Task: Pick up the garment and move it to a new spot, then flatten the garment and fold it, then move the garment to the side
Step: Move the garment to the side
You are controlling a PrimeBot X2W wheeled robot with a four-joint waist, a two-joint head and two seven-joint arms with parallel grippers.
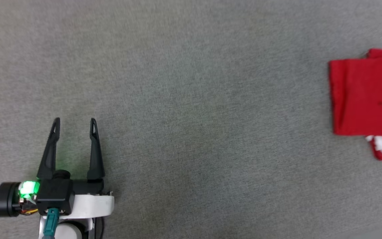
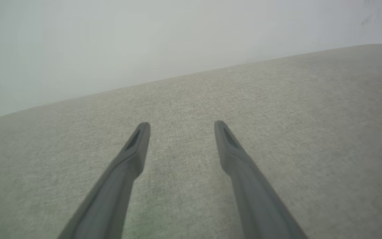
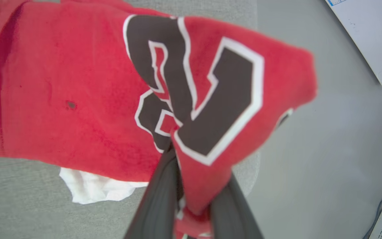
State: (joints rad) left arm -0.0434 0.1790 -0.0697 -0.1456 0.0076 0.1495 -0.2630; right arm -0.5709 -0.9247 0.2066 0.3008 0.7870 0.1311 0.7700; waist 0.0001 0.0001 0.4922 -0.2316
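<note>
Right jaws: nipped almost together on a lifted corner of the red T-shirt, with the folded rest flat on the grey woven tabletop just ahead of them. Left jaws: wide apart, holding nothing, well away from the shirt. Likely trouble: soft, limp jersey slipping out of so narrow a pinch, or dragged layers coming unfolded. Tabletop edge close beside the right jaws, so a slide off is possible. Blocky black numeral outlined in white; rumpled white sleeve poking out beneath.

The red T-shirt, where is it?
The garment lies folded at the head view's far right on the grey surface, far from the left gripper; the right gripper pinches part of it.
</note>
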